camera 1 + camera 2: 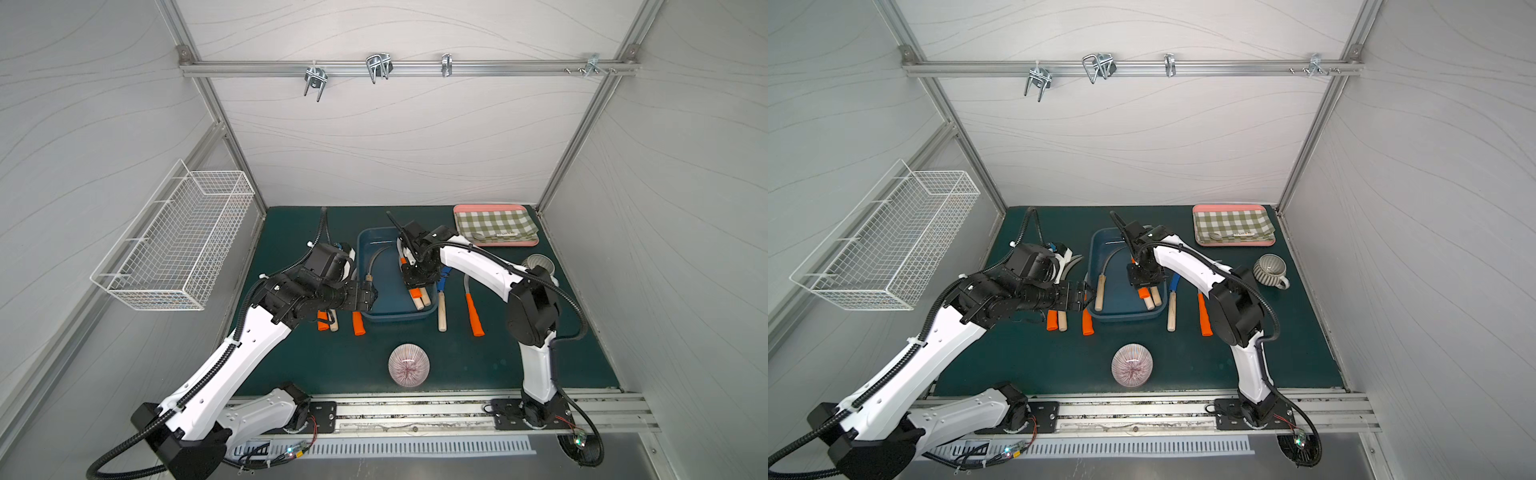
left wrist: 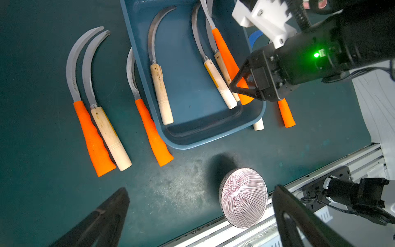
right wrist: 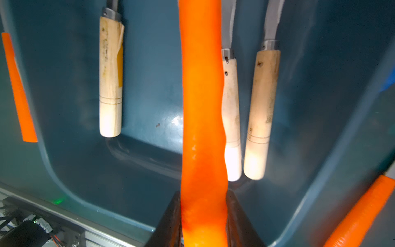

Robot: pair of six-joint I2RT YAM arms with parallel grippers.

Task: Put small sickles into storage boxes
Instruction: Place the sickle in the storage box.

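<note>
Held sickle (image 3: 203, 128): its orange handle is pinched near the butt end and runs out over the floor of the box. It partly covers one wooden handle there. Whether it touches the floor cannot be told.
Right jaws: closed on the Held sickle's handle, low inside the box at its right side in both top views.
Left jaws: spread wide and gripping nothing, with both dark fingers (image 2: 102, 218) showing in the left wrist view. In a top view they sit at the box's left rim.
Storage box (image 1: 395, 318): dark blue shallow tub in the middle of the green surface (image 1: 332, 365).
In the box: one wooden-handled sickle (image 2: 161, 94) lies along the left side. Two more wooden-handled sickles (image 2: 218, 85) lie side by side on the right, next to the held one.
Left of the box: an orange-handled sickle (image 2: 92, 136) and a wood-handled sickle (image 2: 109, 132) lie touching each other. Another orange one (image 2: 152, 132) lies just beside the box wall.
Right of the box: a blue-bladed sickle (image 1: 442, 307) with a wooden handle lies near the wall. A further orange-handled one (image 1: 473, 316) lies farther out.
Front of the surface: a striped bowl (image 1: 408, 365), well apart from the box.
Back right: a pink tray (image 1: 494, 206) carrying checked cloth, with a grey mug (image 1: 1268, 270) nearer the front.
Left wall: a white wire basket (image 1: 178, 245).
</note>
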